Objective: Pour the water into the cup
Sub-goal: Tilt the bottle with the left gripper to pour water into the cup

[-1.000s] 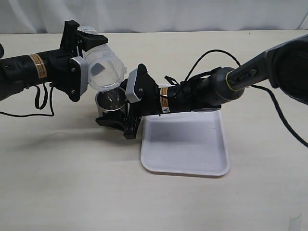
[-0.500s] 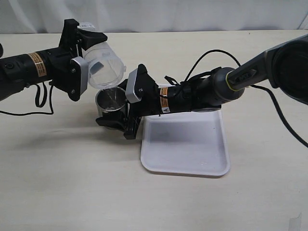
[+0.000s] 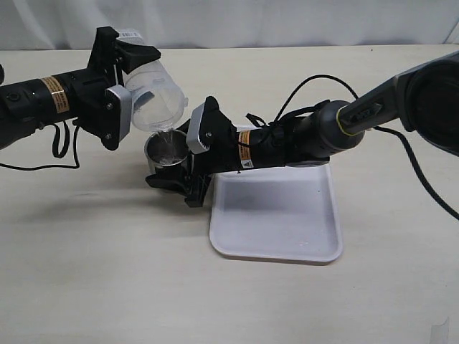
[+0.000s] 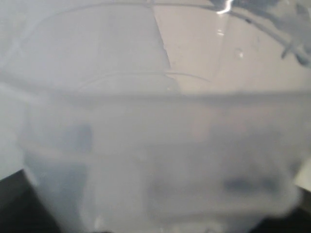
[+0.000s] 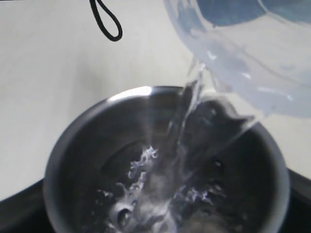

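The steel cup (image 3: 165,149) stands on the table just left of the tray, and my right gripper (image 3: 171,166) is shut on it from the right. Above it my left gripper (image 3: 131,93) is shut on a transparent plastic container (image 3: 155,97), tipped with its mouth down over the cup. In the right wrist view a clear stream of water (image 5: 187,109) falls from the container's lip (image 5: 228,73) and splashes inside the cup (image 5: 77,145). The left wrist view is filled by the blurred wall of the container (image 4: 155,145), with the fingertips in the lower corners.
A white rectangular tray (image 3: 276,215) lies under my right arm, to the right of the cup. A black cable (image 3: 64,154) hangs from the left arm in a loop (image 5: 104,22).
The container has risen slightly and tipped further over the cup, and water now runs into it. The right gripper and the cup have barely moved.
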